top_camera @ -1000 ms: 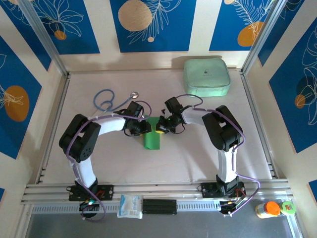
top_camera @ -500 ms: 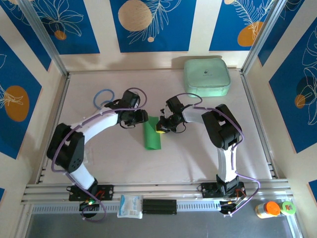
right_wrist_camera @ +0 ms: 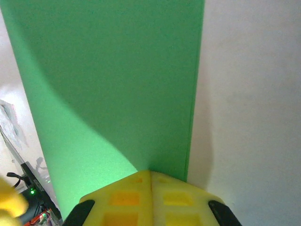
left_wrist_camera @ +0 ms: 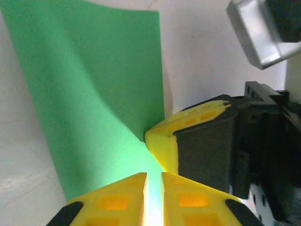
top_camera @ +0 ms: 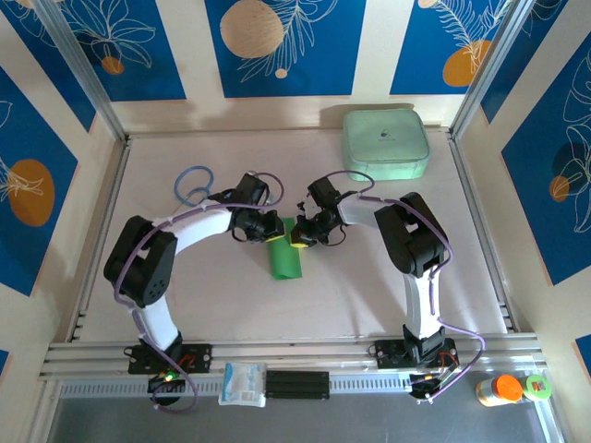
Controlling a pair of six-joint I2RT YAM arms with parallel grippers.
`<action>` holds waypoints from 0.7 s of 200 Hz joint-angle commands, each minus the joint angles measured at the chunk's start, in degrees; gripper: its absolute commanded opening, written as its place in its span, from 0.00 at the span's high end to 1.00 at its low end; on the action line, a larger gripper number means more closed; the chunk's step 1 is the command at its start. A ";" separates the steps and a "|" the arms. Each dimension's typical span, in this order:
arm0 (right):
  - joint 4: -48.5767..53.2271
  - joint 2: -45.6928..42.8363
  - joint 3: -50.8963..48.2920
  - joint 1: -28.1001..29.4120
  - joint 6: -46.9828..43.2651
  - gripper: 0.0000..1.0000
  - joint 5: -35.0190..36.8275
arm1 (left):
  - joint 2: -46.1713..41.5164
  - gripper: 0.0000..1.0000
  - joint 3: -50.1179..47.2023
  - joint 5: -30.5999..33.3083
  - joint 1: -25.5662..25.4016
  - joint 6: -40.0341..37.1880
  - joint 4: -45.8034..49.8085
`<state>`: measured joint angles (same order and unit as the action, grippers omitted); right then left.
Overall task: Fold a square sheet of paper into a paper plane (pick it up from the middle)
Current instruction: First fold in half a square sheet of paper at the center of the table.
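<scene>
The left jaws, open a moment ago, are closing above the square sheet of paper, touching the right jaws, which are clenched on the same end. With 1 grip so far, the next fold isn't ready yet.

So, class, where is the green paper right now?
In the top view, the green paper lies mid-table as a narrow strip, its far end between the left gripper and right gripper, nearer than the mint case.

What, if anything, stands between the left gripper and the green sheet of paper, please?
Nothing visible does. The left gripper sits at the far edge of the square sheet of paper, jaws nearly together above it, with the right gripper pinching alongside.
</scene>
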<state>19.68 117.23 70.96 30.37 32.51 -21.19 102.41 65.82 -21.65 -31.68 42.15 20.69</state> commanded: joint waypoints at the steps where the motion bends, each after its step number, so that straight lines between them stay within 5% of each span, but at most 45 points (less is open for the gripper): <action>1: 7.17 6.69 -3.10 0.34 -0.58 0.96 11.87 | 1.59 0.86 -0.42 -3.42 -0.28 1.48 -2.15; 140: 9.94 8.28 -2.21 0.40 0.05 0.96 14.02 | 6.39 0.89 -0.57 1.16 -0.64 -2.41 2.62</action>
<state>22.11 118.06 72.55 30.39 32.56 -21.19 108.22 65.69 -22.02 -32.23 41.89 20.97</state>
